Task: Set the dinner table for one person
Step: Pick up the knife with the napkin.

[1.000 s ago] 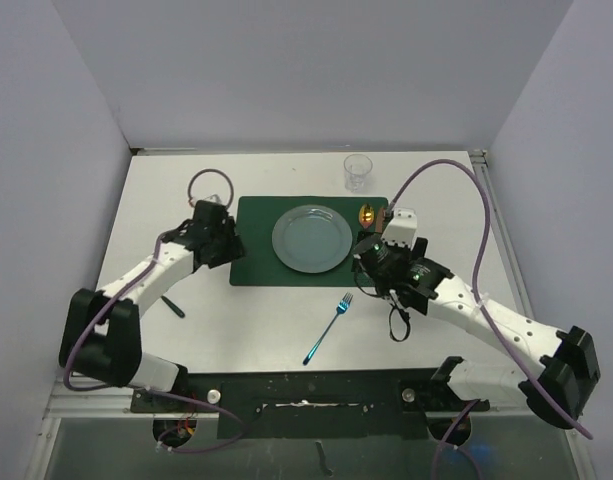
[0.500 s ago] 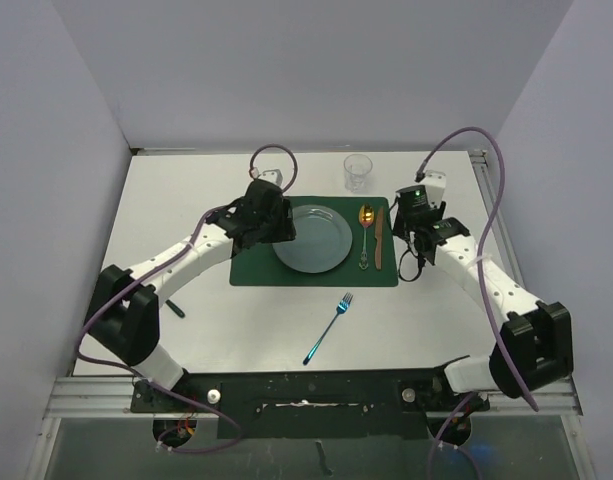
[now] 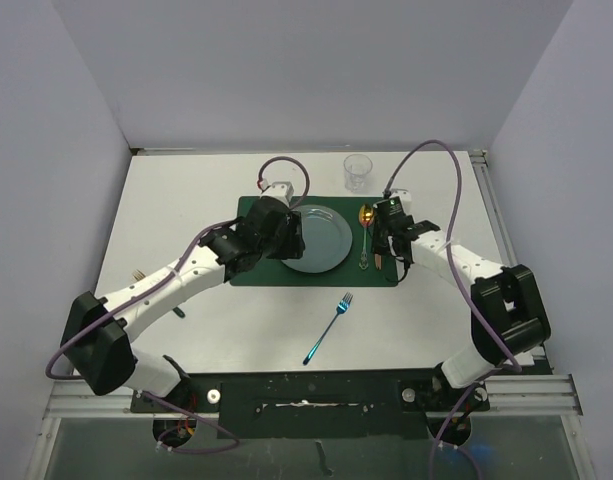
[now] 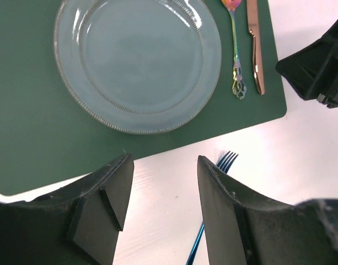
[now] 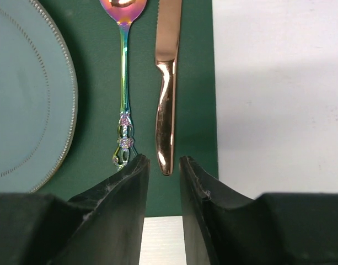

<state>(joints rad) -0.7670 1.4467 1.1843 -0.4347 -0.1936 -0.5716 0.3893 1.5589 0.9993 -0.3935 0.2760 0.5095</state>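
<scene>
— Where is the table point(image 3: 186, 190)?
— It is the white top that fills the floor of the top view, with both arms reaching over it. A green mat point(image 3: 316, 278) lies at its middle, a little to the far side.
— And the grippers?
— The left gripper point(image 4: 164, 165) hangs over the mat by the plate's left rim, with its fingers about half open and nothing between them. The right gripper point(image 5: 161, 165) is over the mat's right side. Its fingers are drawn close, with a slim gap and nothing in it.
— The plate point(image 3: 326, 238)?
— Centred on the mat.
— The cutlery?
— A blue fork point(image 3: 329, 328) lies slantwise on the bare table, near of the mat. On the mat, right of the plate, lie a knife point(image 5: 166, 99) and a spoon point(image 5: 124, 83) side by side, the knife outermost. The knife's handle end lies just ahead of the right fingers' gap.
— Anything smaller?
— A glass point(image 3: 358, 172) stands on the table just beyond the mat's far edge.
</scene>
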